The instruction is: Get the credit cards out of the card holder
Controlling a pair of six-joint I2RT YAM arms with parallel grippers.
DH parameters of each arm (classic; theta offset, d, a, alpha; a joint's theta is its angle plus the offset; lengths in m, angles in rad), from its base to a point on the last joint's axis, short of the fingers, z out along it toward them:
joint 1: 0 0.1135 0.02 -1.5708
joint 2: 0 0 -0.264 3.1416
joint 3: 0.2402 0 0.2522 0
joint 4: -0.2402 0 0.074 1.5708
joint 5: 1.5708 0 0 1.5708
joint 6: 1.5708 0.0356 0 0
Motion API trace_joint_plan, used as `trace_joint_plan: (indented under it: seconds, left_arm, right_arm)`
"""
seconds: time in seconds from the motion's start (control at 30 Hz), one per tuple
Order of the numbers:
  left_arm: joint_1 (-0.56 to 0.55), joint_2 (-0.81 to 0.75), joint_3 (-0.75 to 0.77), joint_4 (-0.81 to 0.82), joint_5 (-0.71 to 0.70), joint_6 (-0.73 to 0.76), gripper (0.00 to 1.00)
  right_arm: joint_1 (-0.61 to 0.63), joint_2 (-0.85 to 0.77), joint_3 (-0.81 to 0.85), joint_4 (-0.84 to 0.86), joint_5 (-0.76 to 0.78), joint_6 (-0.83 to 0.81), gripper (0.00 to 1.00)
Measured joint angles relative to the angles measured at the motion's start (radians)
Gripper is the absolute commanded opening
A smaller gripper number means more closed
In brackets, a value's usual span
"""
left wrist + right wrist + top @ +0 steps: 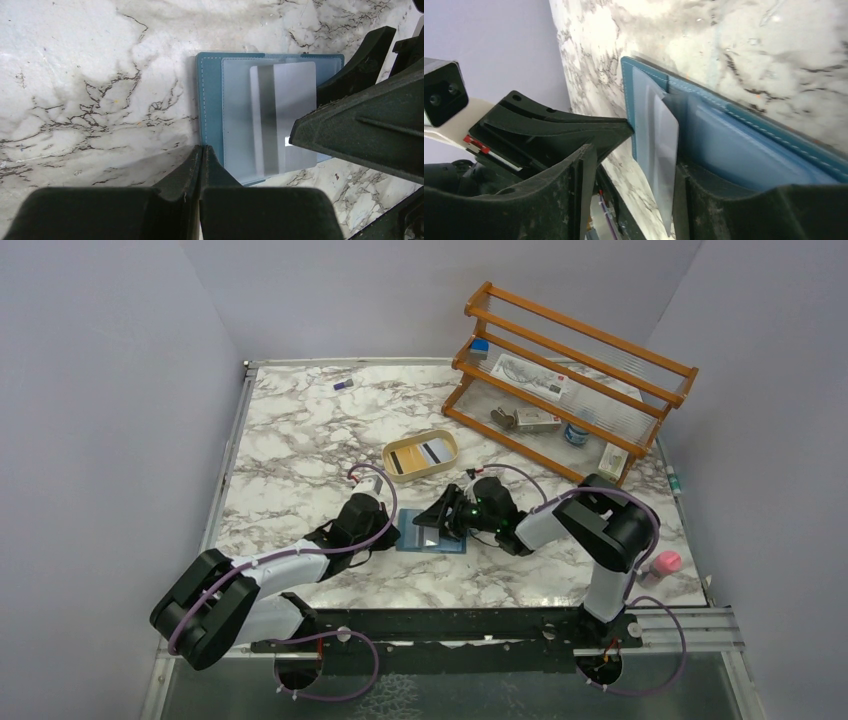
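Note:
The teal-blue card holder (211, 95) lies open on the marble table, near the front middle in the top view (447, 545). A grey-white credit card (292, 105) with a darker stripe sticks partly out of its clear inner pocket. My left gripper (201, 150) is shut, its tips resting at the holder's near left edge. My right gripper (634, 165) is open with its jaws wide apart. The card (664, 145) stands between them, against the right finger (704, 200). In the top view both grippers, left (398, 530) and right (437, 525), meet over the holder.
A tan oval tray (447, 445) holding cards sits just behind the holder. A wooden rack (570, 370) with small items stands at the back right. A pink bottle (664, 565) is at the right edge. A small purple object (343, 385) lies at the back left.

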Motion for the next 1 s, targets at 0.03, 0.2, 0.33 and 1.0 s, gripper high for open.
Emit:
trace_joint_plan:
  seconds: [0.03, 0.2, 0.33, 1.0]
  left_arm:
    - [0.0, -0.001, 0.0, -0.001, 0.0, 0.0, 0.0]
    - [0.0, -0.004, 0.0, -0.007, 0.0, 0.0, 0.0]
    - [0.0, -0.004, 0.0, -0.007, 0.0, 0.0, 0.0]
    - [0.0, -0.003, 0.0, -0.013, 0.0, 0.004, 0.0]
  right_arm:
    - [-0.006, -0.002, -0.006, -0.001, -0.003, -0.005, 0.46]
    - [-0.037, -0.016, -0.038, -0.025, -0.014, -0.035, 0.18]
    - [-0.065, -0.029, -0.06, -0.053, -0.022, -0.064, 0.12]
    - [-0.147, -0.234, 0.368, -0.706, 0.046, -0.542, 0.01]
